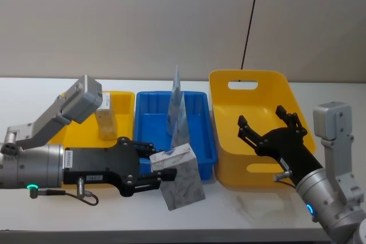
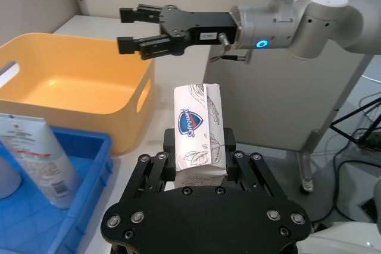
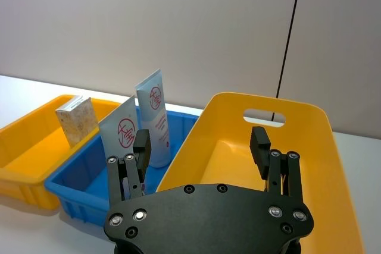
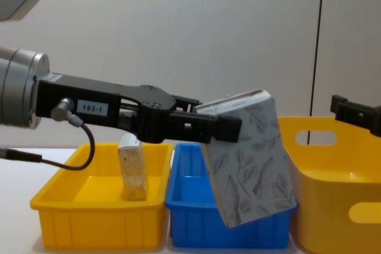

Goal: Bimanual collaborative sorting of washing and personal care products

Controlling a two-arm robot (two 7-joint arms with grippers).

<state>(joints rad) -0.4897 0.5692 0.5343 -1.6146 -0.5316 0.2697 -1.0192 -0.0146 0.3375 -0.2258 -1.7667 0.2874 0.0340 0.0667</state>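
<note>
Left wrist view: the left gripper [image 2: 199, 147] is seen closed on the whitish boxy pack with grey leaf print [image 2: 199, 120]. One finger is pressed against each side at the pack's nearer end, so most of its length stands out beyond the fingertips. In the head view the pack is held tilted, just in front of the blue tray [image 1: 200, 95] and apparently clear of the desk [image 1: 251, 212]; contact at its lowest corner cannot be ruled out.

The right gripper [image 1: 266, 119] is held wide open and empty over the large yellow bin [image 1: 251, 75], with its fingers turned toward the back wall. Two pale-blue pouches with red round logo [image 3: 156, 117] are stood upright in the blue tray, and a small beige wrapped pack [image 1: 106, 123] is stood in the yellow tray [image 1: 123, 96] beyond it.

Several failures can be foreseen:
- Because the pack is gripped at one end only, with its bulk overhanging, it could pivot between the fingers or slide out under a quick swing.
- Its wrapper looks soft, so the hold could be loosened by crushing.
- If the pack is passed across, the open fingers could strike it or the holding fingers before a second grasp is made.
- A low sweep over the blue tray could catch its rim or topple the upright pouches.
</note>
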